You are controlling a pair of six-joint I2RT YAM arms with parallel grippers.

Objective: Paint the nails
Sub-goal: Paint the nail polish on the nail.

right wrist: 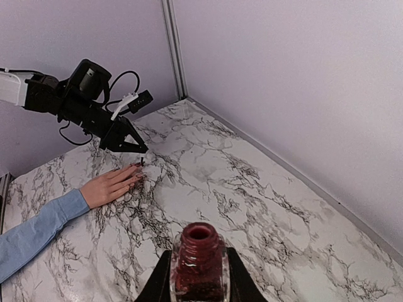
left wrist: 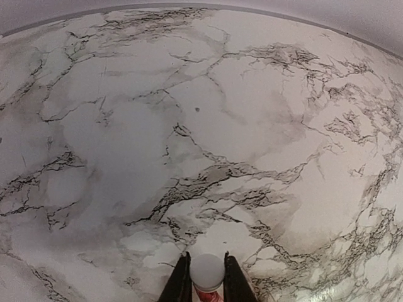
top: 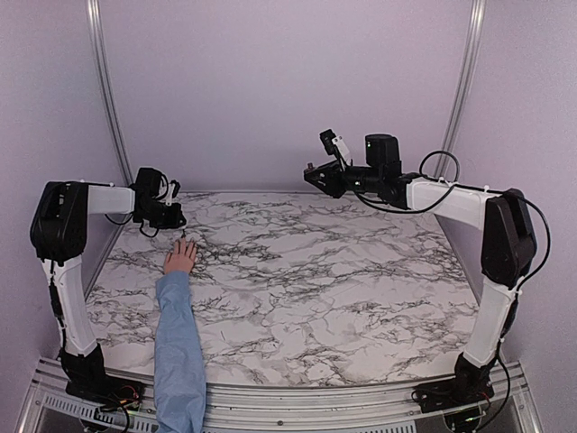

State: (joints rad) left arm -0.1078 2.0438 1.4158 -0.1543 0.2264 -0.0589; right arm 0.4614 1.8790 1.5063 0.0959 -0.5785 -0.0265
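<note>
1. The left gripper [right wrist: 139,150] is clamped on a round white brush cap [left wrist: 207,272]. The thin dark brush [right wrist: 142,161] points down from its jaws.
2. The nails [right wrist: 136,168] of the light-skinned hand [right wrist: 110,184] lie just below that brush, flat on the marble-patterned table [right wrist: 252,207].
3. Lower slowly, touch lightly, and stroke each nail outward toward its tip.
4. The right gripper [right wrist: 199,277] is closed around the open dark-red glass polish bottle [right wrist: 199,258], well away from the hand. Hold it upright for re-dipping.

Jaws of the left gripper [left wrist: 206,275] closed on a white round cap [left wrist: 207,269], grey-veined marble table [left wrist: 189,126] beyond
</note>
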